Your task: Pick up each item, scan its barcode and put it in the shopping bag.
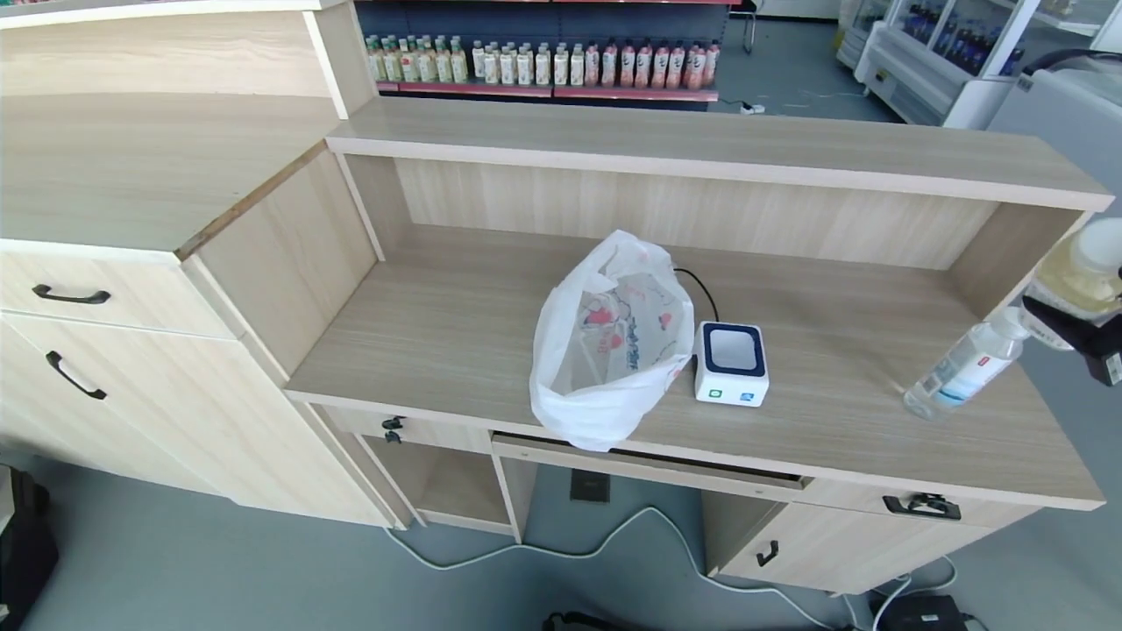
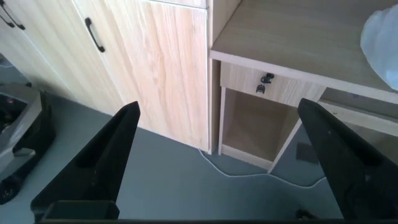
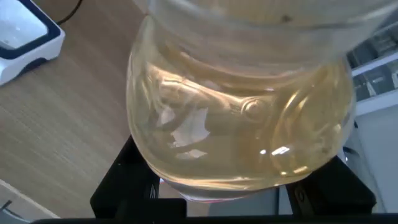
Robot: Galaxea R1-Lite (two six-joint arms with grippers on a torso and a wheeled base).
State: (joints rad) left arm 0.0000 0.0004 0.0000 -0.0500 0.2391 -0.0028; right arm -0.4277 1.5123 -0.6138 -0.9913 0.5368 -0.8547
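**Inspector:** Item under handling?

**Assistant:** A plastic drink bottle of pale yellow liquid, held in the air at the right end of the counter. The right gripper is clamped on it. In the wrist view its black fingers flank the rounded, relief-moulded body on both sides.

**Inspector:** Other goods?

**Assistant:** One clear bottle with a white cap and a white label, on the counter near its right end, just beside that gripper. It looks tilted in the head view, but I cannot tell whether it truly leans.

**Inspector:** Bag and scanner?

**Assistant:** The shopping bag is thin white plastic, crinkled, with red print. It stands mid-counter at the front edge with its mouth open. The barcode scanner, a white box with a dark-rimmed window on top, sits just to the right of the bag. I cannot tell whether they touch. A black cable curves away behind it.

**Inspector:** Left arm?

**Assistant:** The left gripper has its fingers spread wide and hangs low over the floor, facing the counter's left end.

**Inspector:** Surface and room?

**Assistant:** The counter is matte, pale wood-grain laminate with a raised back ledge. Its drawers have black handles. The floor is smooth and grey. Beyond stand a shop shelf with a row of bottles and glass-fronted coolers.
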